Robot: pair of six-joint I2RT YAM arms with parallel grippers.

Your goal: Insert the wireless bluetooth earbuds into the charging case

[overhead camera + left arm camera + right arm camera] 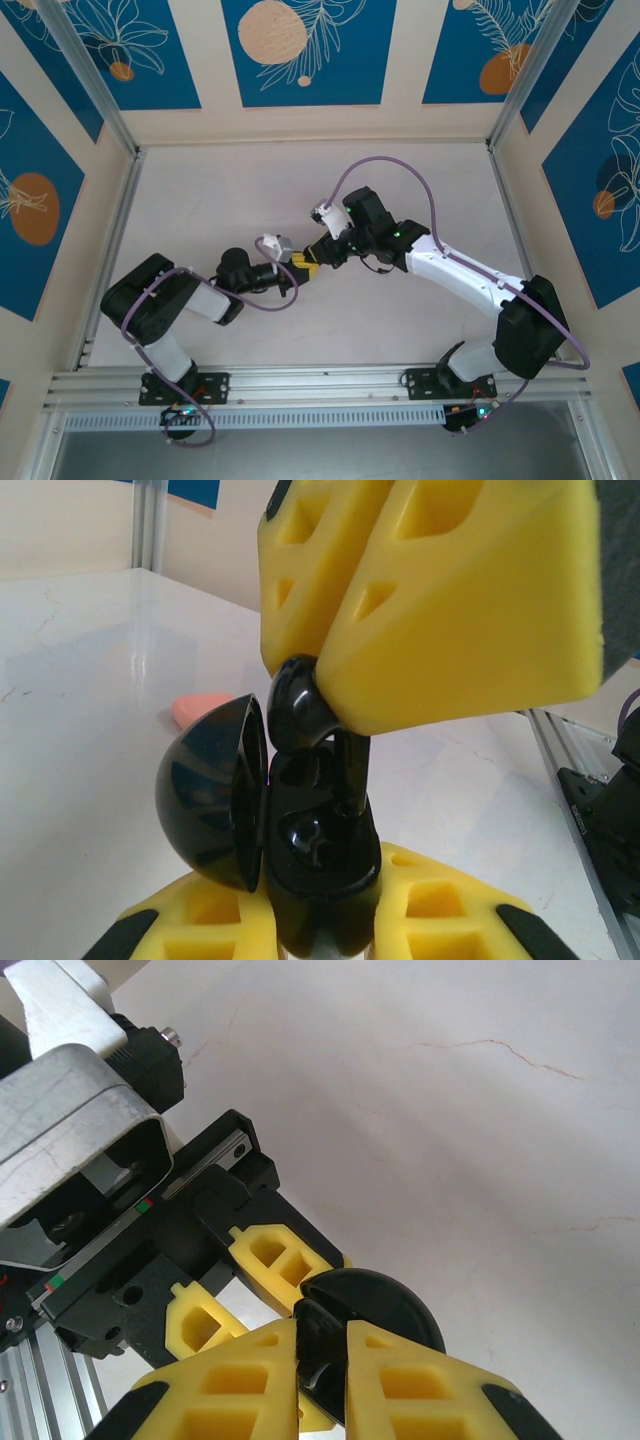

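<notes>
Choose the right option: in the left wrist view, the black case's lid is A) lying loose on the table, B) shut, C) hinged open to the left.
C: the charging case, gripped by the left gripper, has its domed lid swung open leftward, while the right gripper holds a black earbud at its mouth.

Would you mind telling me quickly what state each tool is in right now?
Left tool: closed, holding the open black charging case.
Right tool: closed, holding a black earbud.
</notes>
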